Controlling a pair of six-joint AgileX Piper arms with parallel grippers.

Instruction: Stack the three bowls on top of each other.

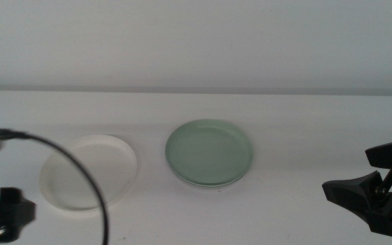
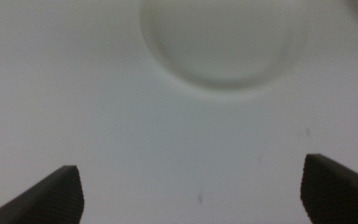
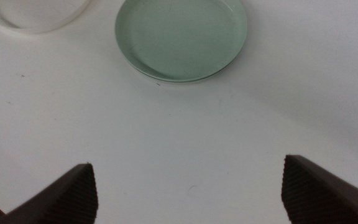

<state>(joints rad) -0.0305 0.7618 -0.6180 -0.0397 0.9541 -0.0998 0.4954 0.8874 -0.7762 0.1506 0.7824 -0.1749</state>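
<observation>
The cream-white bowl (image 1: pixel 88 171) lies alone on the table, left of centre. It also appears ahead of the left jaws as the cream-white bowl (image 2: pixel 222 40). The mint green bowl (image 1: pixel 209 150) sits at the centre on top of another bowl, of which only a pale rim (image 1: pixel 208 184) shows. The right wrist view shows the green bowl (image 3: pixel 182 34) and that lower rim (image 3: pixel 160 79). My left gripper (image 1: pixel 9 211) hangs at the bottom left, near the cream bowl, open and empty (image 2: pixel 188 163). My right gripper (image 1: pixel 351 171) is at the right edge, open and empty (image 3: pixel 187 162).
A black cable (image 1: pixel 80 170) from the left arm arcs in front of the cream bowl. The white table (image 1: pixel 298 129) meets a white back wall (image 1: pixel 196 41). Bare table lies between the green stack and the right gripper.
</observation>
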